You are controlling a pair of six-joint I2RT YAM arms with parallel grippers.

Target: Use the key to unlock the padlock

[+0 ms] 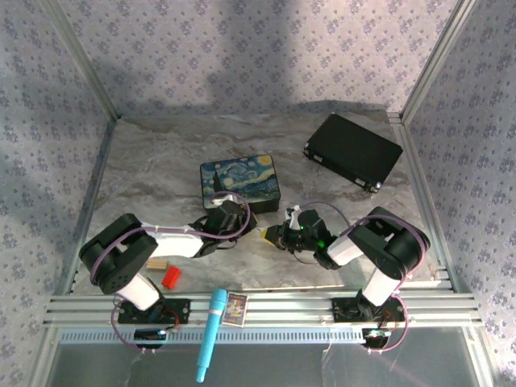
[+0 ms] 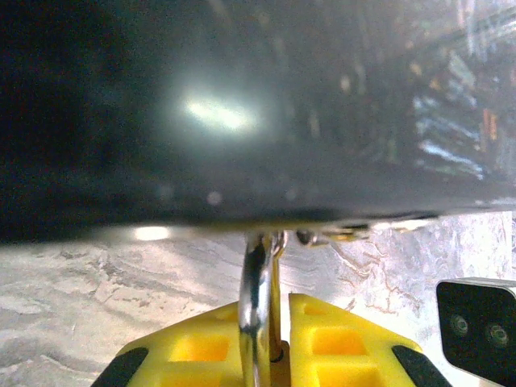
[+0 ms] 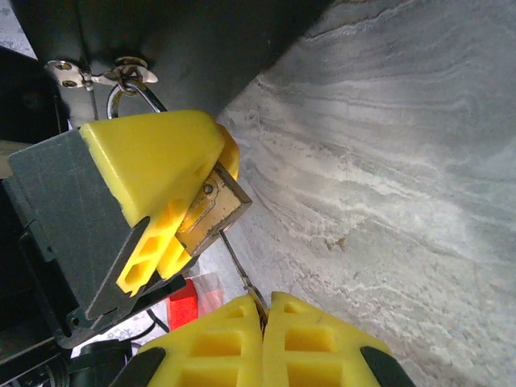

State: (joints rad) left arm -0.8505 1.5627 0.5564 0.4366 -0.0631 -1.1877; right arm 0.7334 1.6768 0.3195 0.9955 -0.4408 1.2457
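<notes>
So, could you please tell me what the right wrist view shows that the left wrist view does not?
Right wrist view: the right gripper shut on the key, whose tip reaches the brass body of the padlock, plus a red block. Left wrist view: a dark two-lens camera housing. Both: the left gripper clamping the padlock, its shackle hooked through the hasp of the dark box, above the marble table.

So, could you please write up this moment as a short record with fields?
left end effector: shut on the padlock
right end effector: shut on the key
padlock: shackle hooked through the latch of the painted box
key: tip reaches the padlock's underside; how deep it sits cannot be told
lock state: cannot tell
black case: on the table, beyond the right arm, untouched
</notes>
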